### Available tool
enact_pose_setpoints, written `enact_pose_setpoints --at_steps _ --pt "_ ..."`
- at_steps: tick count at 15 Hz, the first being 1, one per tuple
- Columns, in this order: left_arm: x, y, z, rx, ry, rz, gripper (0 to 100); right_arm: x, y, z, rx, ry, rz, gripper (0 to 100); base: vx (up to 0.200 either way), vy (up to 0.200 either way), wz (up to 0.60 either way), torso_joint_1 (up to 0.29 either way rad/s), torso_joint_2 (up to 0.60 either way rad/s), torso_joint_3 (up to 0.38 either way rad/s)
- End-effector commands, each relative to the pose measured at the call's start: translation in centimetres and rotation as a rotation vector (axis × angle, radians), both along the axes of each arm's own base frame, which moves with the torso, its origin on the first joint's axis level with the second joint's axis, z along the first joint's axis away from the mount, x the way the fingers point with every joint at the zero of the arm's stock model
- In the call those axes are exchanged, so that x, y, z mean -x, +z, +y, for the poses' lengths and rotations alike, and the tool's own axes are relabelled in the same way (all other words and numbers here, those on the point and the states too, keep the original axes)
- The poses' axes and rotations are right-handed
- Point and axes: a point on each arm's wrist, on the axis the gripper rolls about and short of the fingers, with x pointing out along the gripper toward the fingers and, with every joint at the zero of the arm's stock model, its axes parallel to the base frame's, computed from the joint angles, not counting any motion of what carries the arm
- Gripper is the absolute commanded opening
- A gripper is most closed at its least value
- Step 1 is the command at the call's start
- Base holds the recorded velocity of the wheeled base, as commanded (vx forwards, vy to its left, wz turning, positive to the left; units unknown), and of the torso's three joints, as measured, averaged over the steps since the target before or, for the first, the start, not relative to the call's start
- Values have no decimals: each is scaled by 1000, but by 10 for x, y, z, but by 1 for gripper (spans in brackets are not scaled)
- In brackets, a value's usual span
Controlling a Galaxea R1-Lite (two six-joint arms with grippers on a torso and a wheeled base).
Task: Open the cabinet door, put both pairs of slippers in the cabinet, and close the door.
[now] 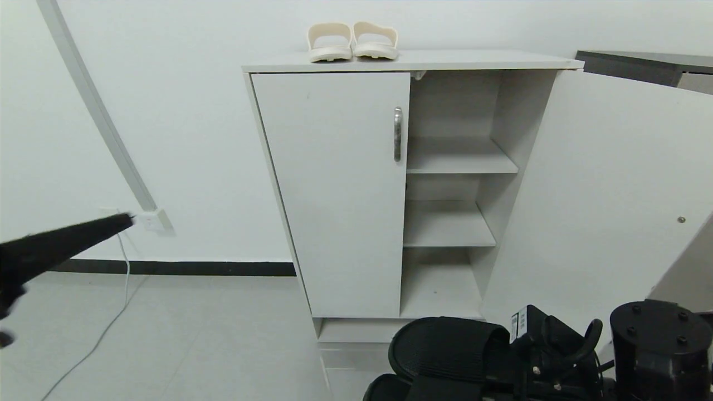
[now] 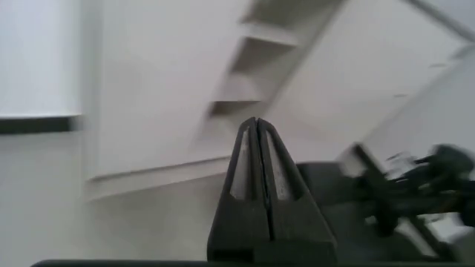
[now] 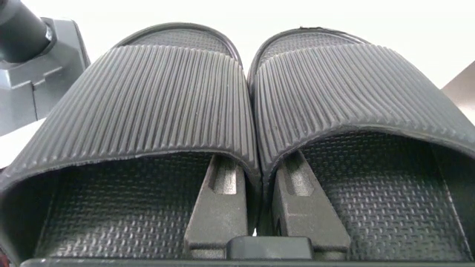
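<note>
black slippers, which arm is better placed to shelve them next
Right: the right end effector grips the black slippers before the open cabinet; the left end effector is shut, empty, far aside.

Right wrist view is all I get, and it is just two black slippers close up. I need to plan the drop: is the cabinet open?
Observer: Yes, the right door is swung wide open.
Operator: Where is the other pair?
Observer: The cream slippers sit side by side on top of the cabinet.
Operator: Is the left arm in my way?
Observer: It does not look so. The left gripper is off to the cabinet's left, shut and holding nothing.
</note>
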Motion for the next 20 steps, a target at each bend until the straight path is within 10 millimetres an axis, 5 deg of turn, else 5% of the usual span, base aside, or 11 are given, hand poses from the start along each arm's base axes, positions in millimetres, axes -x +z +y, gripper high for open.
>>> enact_pose_setpoints --at_steps 1,5,8,11,17,20 --pt "110 -46 5 -142 390 -99 0 -1 -2 1 6 0 6 0 0 0 0 0 0 0" --pt "129 -117 5 -230 592 -150 0 0 -1 1 4 2 3 0 0 0 0 0 0 0" --pt "104 -160 11 -229 613 -184 0 0 -1 0 3 2 2 0 0 0 0 0 0 0" --pt "101 -179 10 -242 526 -62 0 -2 0 2 1 -6 0 0 0 0 0 0 0 0" --pt "104 -178 8 -204 75 -112 0 -2 0 1 3 -19 -7 0 0 0 0 0 0 0" --pt "109 -180 10 -204 224 -172 0 -1 1 1 0 -20 -10 0 0 0 0 0 0 0"
